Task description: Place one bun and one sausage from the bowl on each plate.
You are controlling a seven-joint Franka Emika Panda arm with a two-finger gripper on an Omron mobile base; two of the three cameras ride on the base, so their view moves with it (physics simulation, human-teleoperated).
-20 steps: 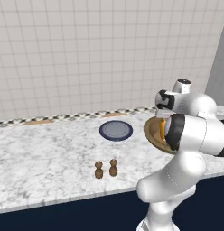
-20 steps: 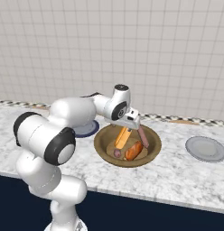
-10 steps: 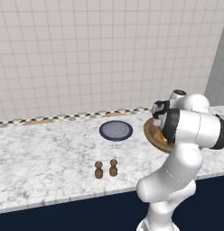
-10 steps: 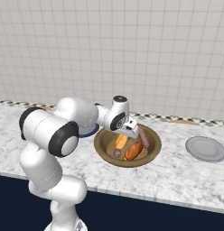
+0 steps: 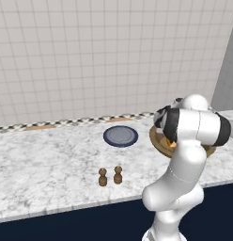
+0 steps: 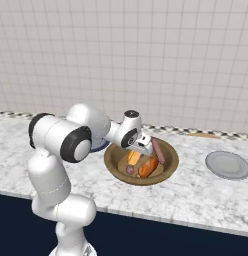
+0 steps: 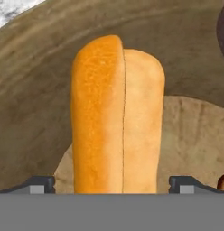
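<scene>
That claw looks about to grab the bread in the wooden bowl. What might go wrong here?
The open gripper straddles one bun, so squeezing too hard might squash it. The bowl is crowded: a second bun and a sausage lie close and may get nudged. The grey plate sits farther right, so the bun might slip on the way.

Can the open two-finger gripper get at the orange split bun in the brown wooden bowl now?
Probably yes. The gripper is open, a fingertip on each side of the orange split bun lying in the brown wooden bowl; nothing lies between them.
</scene>
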